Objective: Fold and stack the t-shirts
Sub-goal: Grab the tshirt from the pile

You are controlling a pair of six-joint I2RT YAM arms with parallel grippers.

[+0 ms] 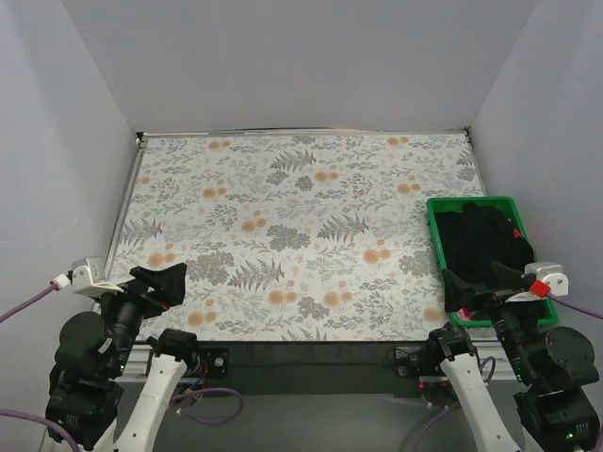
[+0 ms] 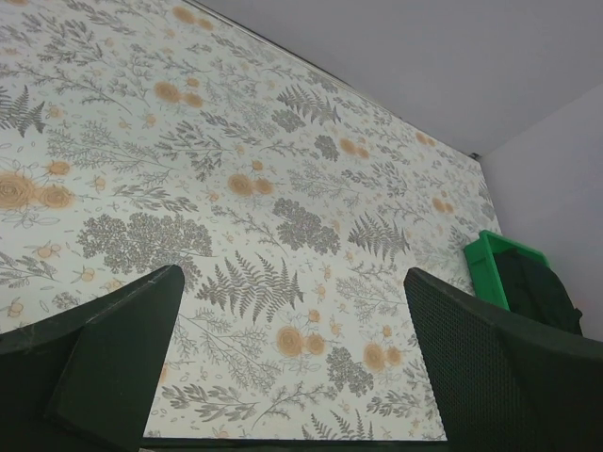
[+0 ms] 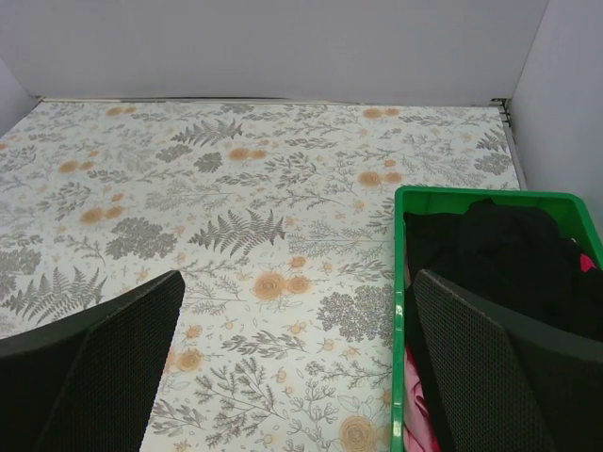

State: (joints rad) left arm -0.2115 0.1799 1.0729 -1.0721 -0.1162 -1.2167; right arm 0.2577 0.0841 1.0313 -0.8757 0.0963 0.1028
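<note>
A black t-shirt (image 1: 482, 240) lies crumpled in the green crate (image 1: 471, 201) at the table's right side. The right wrist view shows it (image 3: 509, 254) heaped over a pinkish-red t-shirt (image 3: 421, 414), which peeks out at the crate's near left corner. My right gripper (image 1: 479, 282) hovers open over the crate's near end, one finger over the crate and the other over the table. My left gripper (image 1: 162, 285) is open above the near left of the table, with nothing between its fingers (image 2: 113, 358). Both grippers are apart from the cloth.
The table carries a floral-patterned cover (image 1: 301, 235) and is walled in by grey panels on three sides. The crate's left wall (image 3: 399, 282) stands between my right gripper's fingers. In the left wrist view the crate (image 2: 485, 259) is far to the right.
</note>
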